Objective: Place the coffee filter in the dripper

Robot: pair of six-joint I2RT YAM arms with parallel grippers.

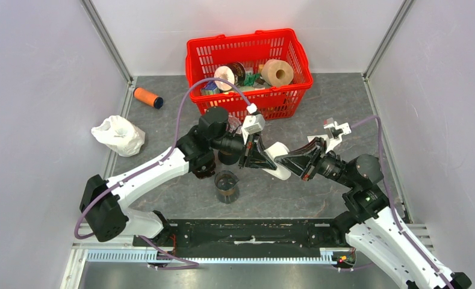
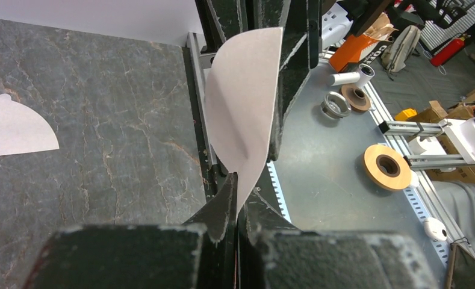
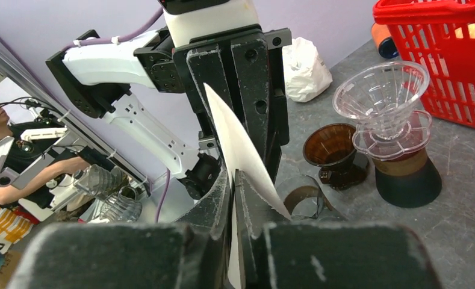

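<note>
A white paper coffee filter (image 1: pixel 277 160) hangs in the air between my two grippers at the table's middle. My left gripper (image 1: pixel 254 155) is shut on one edge of it; in the left wrist view the filter (image 2: pixel 244 102) rises from the closed left gripper (image 2: pixel 238 180). My right gripper (image 1: pixel 301 160) is shut on the opposite edge; the right wrist view shows the filter (image 3: pixel 241 147) pinched in it (image 3: pixel 232 174). The clear dripper (image 3: pixel 382 96) sits on a dark stand, beyond and left of the filter, near the basket. In the top view it (image 1: pixel 233 125) is mostly hidden by the left wrist.
A brown dripper (image 3: pixel 334 144) and a glass carafe (image 1: pixel 227 186) stand beside the clear dripper. A red basket (image 1: pixel 250 45) of items stands at the back. An orange cylinder (image 1: pixel 147 97) and a white bag (image 1: pixel 118 135) lie at the left. A second filter (image 2: pixel 12 126) lies flat on the table.
</note>
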